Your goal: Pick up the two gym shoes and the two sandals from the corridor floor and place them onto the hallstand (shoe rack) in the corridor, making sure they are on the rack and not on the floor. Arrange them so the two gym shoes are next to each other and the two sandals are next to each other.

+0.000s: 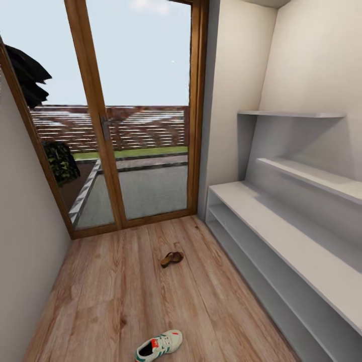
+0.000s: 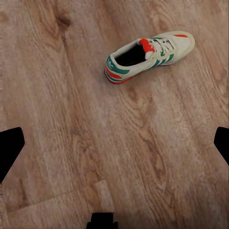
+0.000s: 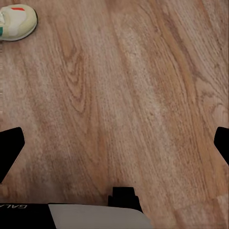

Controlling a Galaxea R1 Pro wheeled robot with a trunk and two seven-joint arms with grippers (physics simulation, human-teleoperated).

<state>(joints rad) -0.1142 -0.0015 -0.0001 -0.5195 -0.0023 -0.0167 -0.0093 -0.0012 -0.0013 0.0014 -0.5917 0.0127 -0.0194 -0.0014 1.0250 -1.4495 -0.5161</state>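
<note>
My left gripper (image 2: 114, 138) has its fingers spread wide, only the dark fingertips (image 2: 10, 148) poking in at the frame edges, nothing between them but bare corridor floor (image 2: 71, 95). Right gripper (image 3: 114, 140) same deal: fingers well apart, holding nothing, over plain planks.

Ahead of the left gripper lies one gym shoe (image 2: 150, 55), upright on its sole, well apart from the fingers. The right wrist camera catches just the toe of that gym shoe (image 3: 16, 21) at the frame corner.

From my head camera: gym shoe (image 1: 159, 346) sits on the floor near me, roughly mid-corridor. Farther on, toward the glass door (image 1: 136, 115), one brown sandal (image 1: 172, 259) lies on the floor, well apart from the shoe. Hallstand (image 1: 281, 236) runs along the right wall, white, top and open shelves bare. Two floating wall shelves (image 1: 311, 176) above it.
</note>
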